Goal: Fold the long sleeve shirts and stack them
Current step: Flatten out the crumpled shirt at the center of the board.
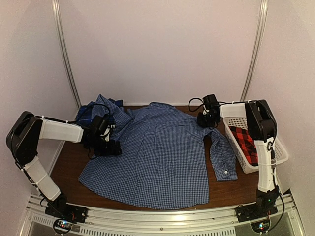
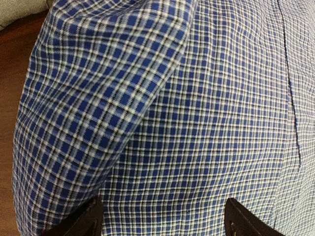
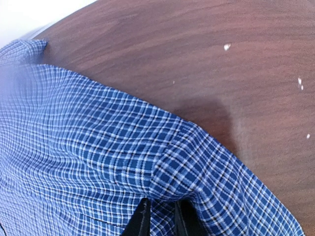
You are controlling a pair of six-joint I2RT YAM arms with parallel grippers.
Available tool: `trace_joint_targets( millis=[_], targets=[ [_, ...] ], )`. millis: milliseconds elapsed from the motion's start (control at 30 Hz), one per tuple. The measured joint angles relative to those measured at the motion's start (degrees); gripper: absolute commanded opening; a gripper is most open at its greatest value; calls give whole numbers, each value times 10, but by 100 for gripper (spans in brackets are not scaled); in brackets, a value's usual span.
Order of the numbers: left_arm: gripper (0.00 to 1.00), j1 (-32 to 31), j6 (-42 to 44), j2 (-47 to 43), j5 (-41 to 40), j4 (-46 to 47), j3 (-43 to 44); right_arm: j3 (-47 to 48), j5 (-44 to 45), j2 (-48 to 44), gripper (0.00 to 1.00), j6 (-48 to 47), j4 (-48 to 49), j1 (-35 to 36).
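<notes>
The blue-and-white check shirt lies spread across the middle of the brown table, collar toward the far wall. Its right sleeve hangs down its right side, close to the white basket. The left gripper sits low at the shirt's left edge. Seen from its wrist, its fingers stand well apart over the checked cloth, clamping nothing. The right gripper is at the shirt's right shoulder, its two tips drawn nearly together on a raised ridge of cloth by the sleeve seam, with bare wood beyond. The darker blue plaid shirt lies crumpled at the far left, behind the left gripper and touching the spread shirt. The red-and-black plaid shirt lies in the basket.
</notes>
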Motion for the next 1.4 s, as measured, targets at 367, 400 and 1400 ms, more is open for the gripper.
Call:
trace_joint_targets(
  millis=[367, 400, 1400],
  targets=[
    [86, 1, 8, 7, 11, -35, 19, 65, 21, 30, 52, -54, -38, -4],
    [86, 1, 9, 7, 13, -37, 20, 68, 21, 30, 54, -58, -41, -3],
    [87, -85, 24, -54, 82, -74, 156, -368, 44, -427, 72, 5, -67, 115]
  ],
)
